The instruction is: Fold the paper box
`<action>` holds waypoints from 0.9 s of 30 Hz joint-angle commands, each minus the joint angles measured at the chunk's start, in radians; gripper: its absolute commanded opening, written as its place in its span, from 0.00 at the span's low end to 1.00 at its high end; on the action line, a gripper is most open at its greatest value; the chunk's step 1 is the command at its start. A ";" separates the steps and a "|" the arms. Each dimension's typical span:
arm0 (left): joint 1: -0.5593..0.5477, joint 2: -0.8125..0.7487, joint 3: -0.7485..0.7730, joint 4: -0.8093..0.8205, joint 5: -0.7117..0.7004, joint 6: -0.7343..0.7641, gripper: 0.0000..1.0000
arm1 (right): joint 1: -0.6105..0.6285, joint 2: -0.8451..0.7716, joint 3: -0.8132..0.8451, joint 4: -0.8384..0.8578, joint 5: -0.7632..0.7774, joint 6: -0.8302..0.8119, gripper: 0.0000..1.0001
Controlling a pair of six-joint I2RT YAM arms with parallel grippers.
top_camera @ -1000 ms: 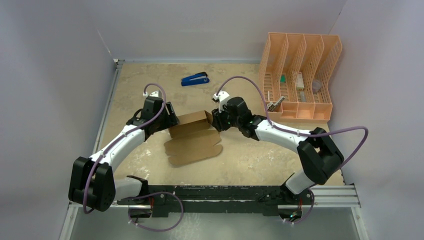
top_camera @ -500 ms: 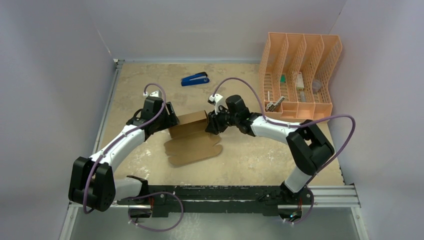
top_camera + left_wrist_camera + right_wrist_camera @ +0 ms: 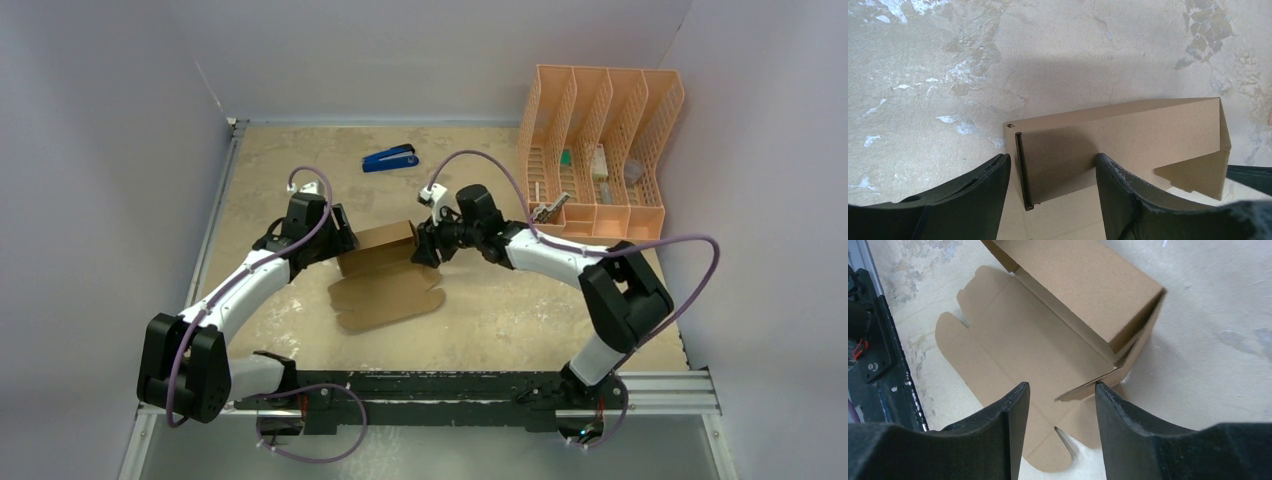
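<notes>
Your left gripper [image 3: 1053,160]: jaws parted, one black finger [image 3: 973,200] outside the left end of the plain brown cardboard paper box [image 3: 1128,125], the other in front of its shaded panel, at the lower centre of the left wrist view. Pinching or only bracketing it, can't tell.

Your right gripper [image 3: 1060,387]: jaws released with the edge of a raised end flap between them. It hangs over the flat part of the sheet.

The box is half-formed: one long section is folded up, and a flat panel with rounded flaps lies below it in the top view. It sits at the centre of the top view, slightly left, on the mottled beige table [image 3: 520,320], with a gripper at each end.

A blue stapler [image 3: 390,158] lies upper centre, well apart from the box. A peach-orange mesh file organizer [image 3: 548,110] stands upper right with small items in its compartments.
</notes>
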 commanded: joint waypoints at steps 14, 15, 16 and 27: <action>-0.002 0.017 0.006 -0.032 -0.023 0.054 0.62 | -0.206 -0.188 0.030 -0.173 0.126 -0.320 0.62; -0.002 0.020 0.007 -0.032 -0.023 0.054 0.62 | -0.207 -0.167 0.042 -0.182 0.128 -0.348 0.61; -0.002 0.021 0.007 -0.030 -0.022 0.055 0.62 | -0.207 -0.147 0.054 -0.188 0.119 -0.371 0.61; -0.002 0.022 0.015 -0.025 -0.001 0.050 0.62 | -0.192 -0.026 0.014 0.011 0.001 -0.477 0.62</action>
